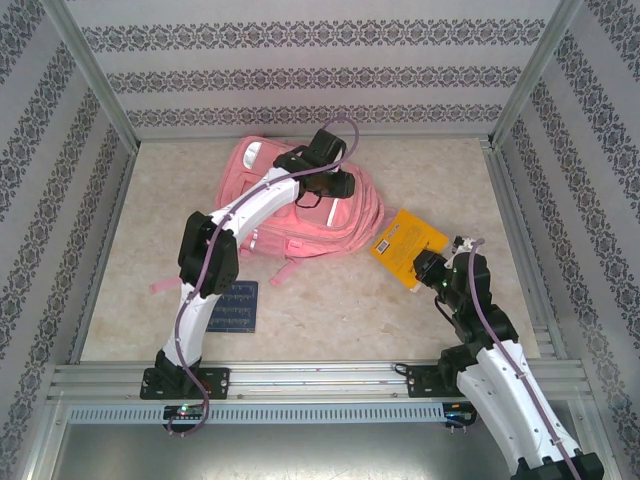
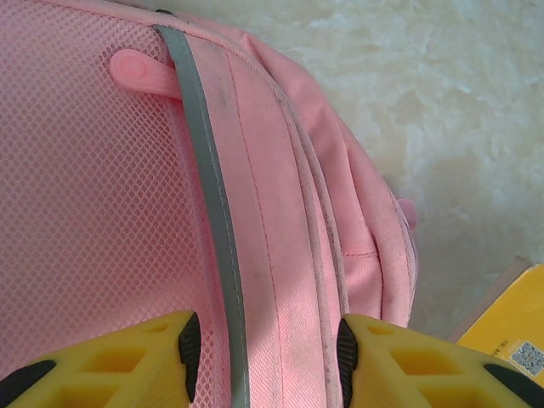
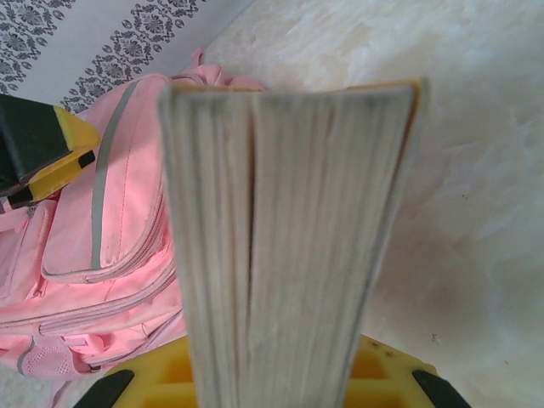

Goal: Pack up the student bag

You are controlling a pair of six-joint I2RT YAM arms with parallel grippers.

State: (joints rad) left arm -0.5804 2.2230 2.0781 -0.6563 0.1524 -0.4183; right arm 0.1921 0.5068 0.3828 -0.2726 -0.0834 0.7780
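Bag (image 1: pixel 265 175), pink woven fabric w/ mesh panel (image 2: pixel 85 212) & grey reflective stripe (image 2: pixel 212 212), lies flat on marbled beige table (image 2: pixel 442 102) right under L claw (image 2: pixel 268 344). Its jaws stand half apart astride the stripe, yellow fingers (image 2: pixel 102 365) w/ black pads (image 2: pixel 189 344), no fold pinched btw them. R claw (image 3: pixel 272 387) is clamped on a thick book (image 3: pixel 280 238): yellow cover, pale ribbed page edges facing the wrist. Bag sits left of R claw, near the book.
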